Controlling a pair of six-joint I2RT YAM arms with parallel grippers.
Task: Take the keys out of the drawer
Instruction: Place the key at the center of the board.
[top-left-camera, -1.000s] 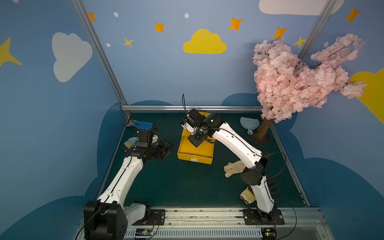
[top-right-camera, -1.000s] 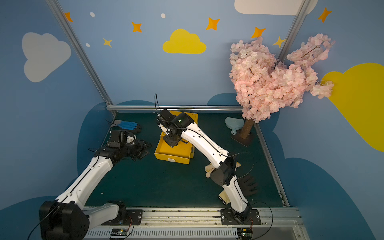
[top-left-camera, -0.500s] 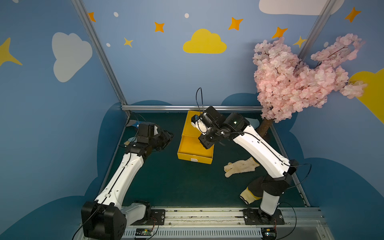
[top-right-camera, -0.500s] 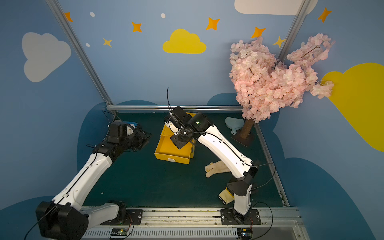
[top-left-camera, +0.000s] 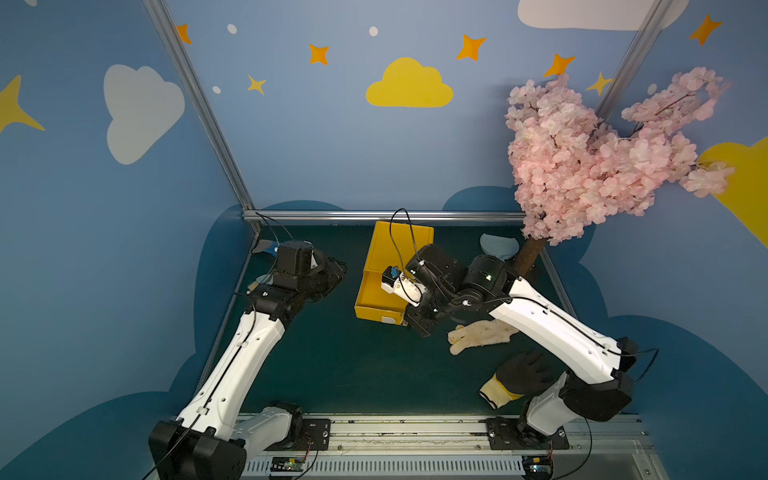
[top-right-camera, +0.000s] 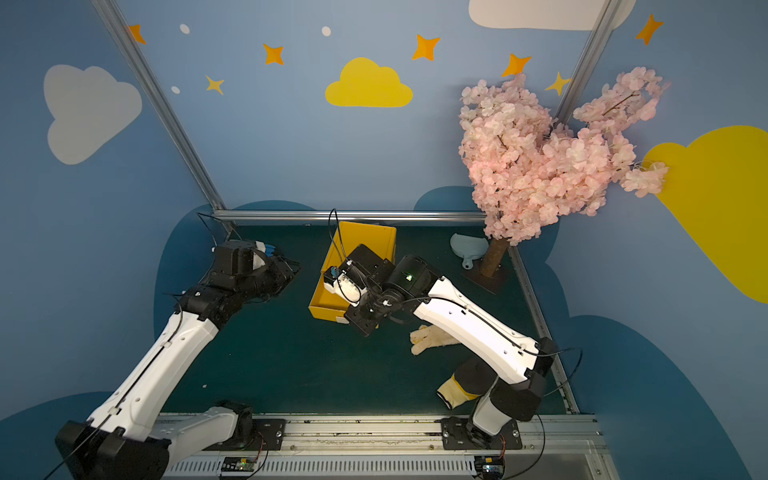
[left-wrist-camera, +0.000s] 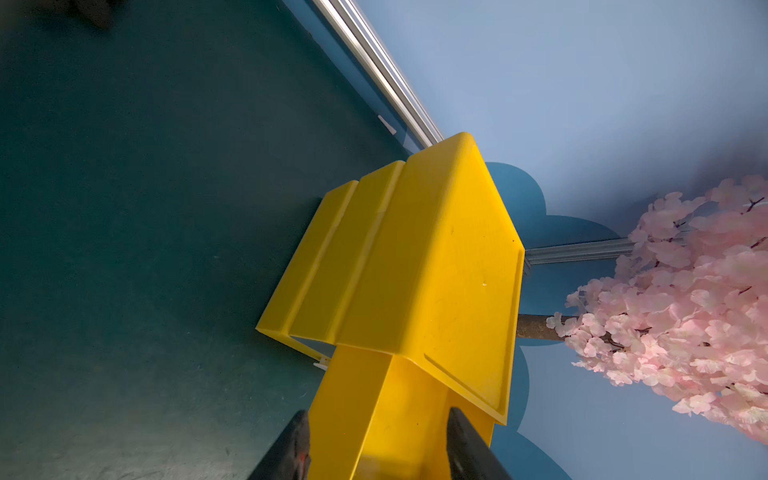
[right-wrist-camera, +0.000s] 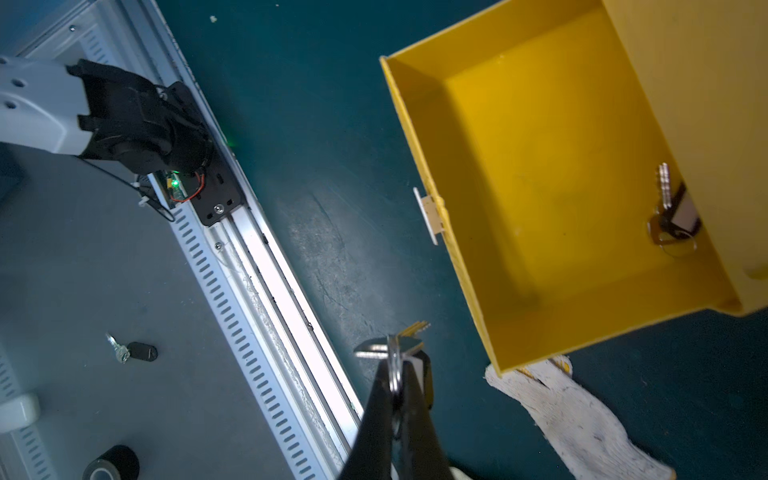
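Scene: a green mat inside blue walls painted with clouds and stars. A yellow drawer unit (top-left-camera: 401, 245) stands at the back, and its drawer (top-left-camera: 374, 299) is pulled out toward the front.
Just changed: a second ago the right gripper was already above the drawer. Half a second ago it was rising above it. Now it is out past the drawer's front corner, over the mat.
Right gripper (right-wrist-camera: 397, 374): the tips are pressed together, pinching the ring of the held key bunch (right-wrist-camera: 388, 353). Silver keys stick out beyond the tips. The colour of its tag is hard to tell.
Held key bunch, place: in the air and clear of the drawer, near the white knit glove (right-wrist-camera: 573, 419) lying on the mat.
Left gripper (left-wrist-camera: 380, 446): the fingers are spread and hold nothing. In both top views it hangs near the unit's left side, apparently not touching it. Over the last second it has mostly risen, with its spread unchanged.
Still inside: a second key bunch (right-wrist-camera: 675, 216) with a black-and-white tag lies at the back of the drawer, partly under the unit's edge. The rest of the visible drawer floor is bare.
Already out: a black-tagged key (right-wrist-camera: 133, 352) lies on the grey surface beyond the front rail.
Meaning for the task: one bunch has probably just been freed and still needs setting down. At least one more reach into the drawer looks necessary.
Risk: a grip on a thin ring may let the keys swing or slip.
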